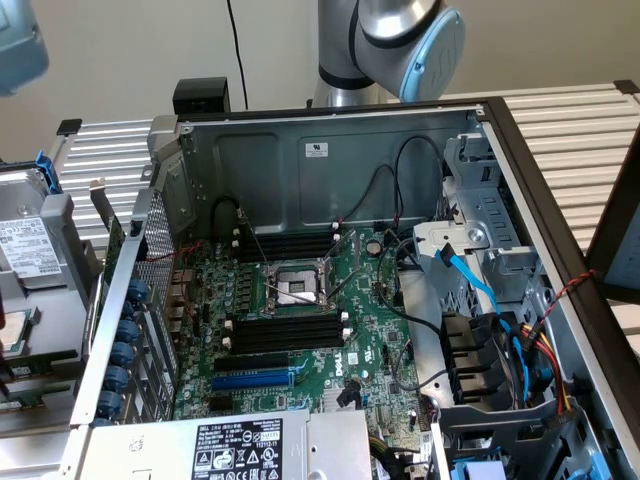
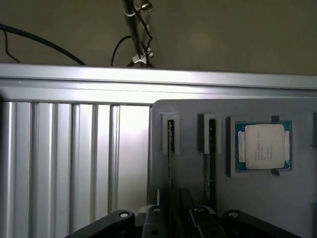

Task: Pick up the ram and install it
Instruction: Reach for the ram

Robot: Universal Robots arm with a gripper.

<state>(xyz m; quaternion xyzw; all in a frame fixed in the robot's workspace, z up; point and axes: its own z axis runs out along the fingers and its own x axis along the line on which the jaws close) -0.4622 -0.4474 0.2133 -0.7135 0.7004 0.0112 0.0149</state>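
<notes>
— While the arm [image 1: 400, 35] is hanging behind the open computer case [image 1: 270, 160], where is the ram [image 2: 170, 141] sitting?
— It's standing on edge in a gray tray [image 2: 190, 173] slot, just beside the gripper [image 2: 174, 218]. Gripping it or loose, I can't tell.

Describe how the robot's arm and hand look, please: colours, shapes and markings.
The arm is a smooth silver-grey metal tube with a round light blue cap on its joint. The hand, in the wrist view, is black, built of jointed links with small silver bolt heads.
</notes>
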